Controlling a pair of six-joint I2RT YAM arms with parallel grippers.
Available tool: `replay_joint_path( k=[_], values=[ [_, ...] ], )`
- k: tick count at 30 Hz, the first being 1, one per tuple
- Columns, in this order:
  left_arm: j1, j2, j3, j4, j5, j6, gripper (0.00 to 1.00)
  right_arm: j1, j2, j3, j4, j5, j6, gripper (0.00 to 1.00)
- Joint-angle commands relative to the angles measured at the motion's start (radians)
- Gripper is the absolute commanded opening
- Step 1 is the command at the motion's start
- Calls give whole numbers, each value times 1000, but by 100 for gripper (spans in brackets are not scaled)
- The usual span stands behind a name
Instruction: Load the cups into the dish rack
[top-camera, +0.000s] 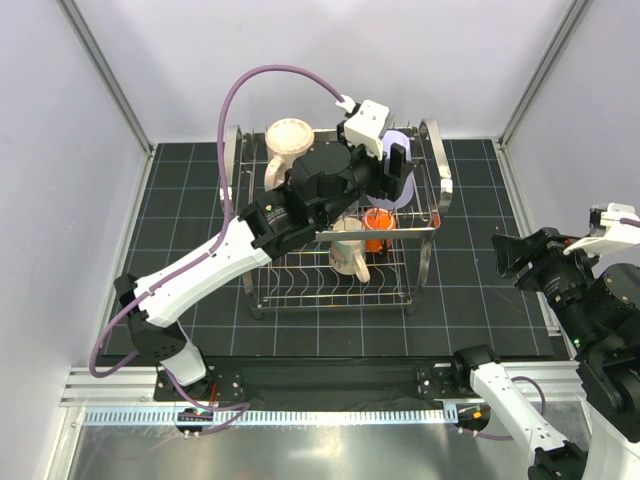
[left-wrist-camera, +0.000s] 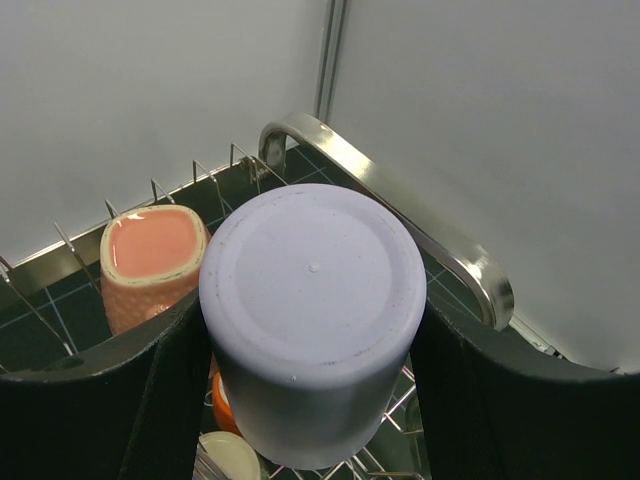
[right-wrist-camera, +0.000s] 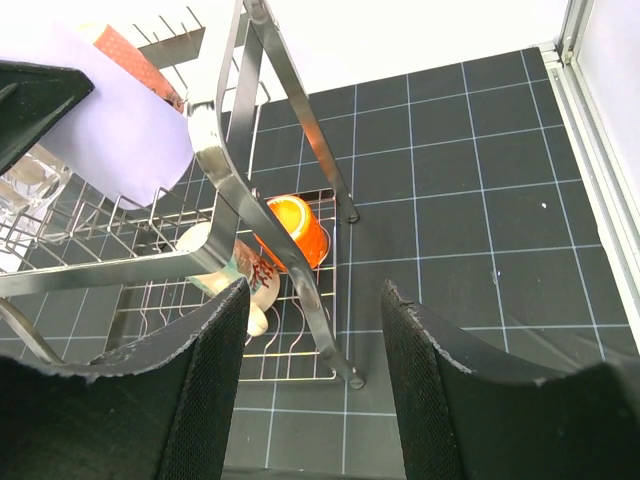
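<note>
The chrome dish rack (top-camera: 425, 215) stands mid-table. My left gripper (top-camera: 398, 170) is shut on the lavender tumbler (left-wrist-camera: 312, 310), held upside down over the right end of the upper tier, with a finger (left-wrist-camera: 90, 410) on each side. The salmon-pink mug (left-wrist-camera: 150, 260) stands on the upper tier beside it. The beige-pink mug (top-camera: 288, 140) is at the upper tier's far left. The orange cup (top-camera: 377, 228) and the cream mug (top-camera: 348, 252) lie in the lower tier. The clear glass tumbler (right-wrist-camera: 30, 180) shows on the upper tier. My right gripper (right-wrist-camera: 310, 380) is open and empty, right of the rack.
The rack's looped end frame (left-wrist-camera: 400, 210) runs close behind the tumbler. White walls enclose the black gridded mat (top-camera: 470, 300). The left arm's purple cable (top-camera: 280, 72) arcs over the rack. A metal rail (top-camera: 300, 415) runs along the near edge.
</note>
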Motion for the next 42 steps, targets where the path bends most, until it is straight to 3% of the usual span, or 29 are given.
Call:
replay_joint_path(
  k=[1,13,18,32,42],
  values=[
    [5,25,8,-47,20,-30,32,3,-8,-8,46,-9,7,57],
    [8,46,50,-71,27,-24,68,2,-12,-23,48,-6,1,57],
    [8,51,65,-77,40,-26,79,3,-14,-25,48,-4,-2,57],
    [8,24,108,-80,75,-32,85,2,-17,-29,46,-10,-1,57],
    [8,-144,73,-53,141,-81,92,2,-24,-72,38,-113,-7,58]
  ],
)
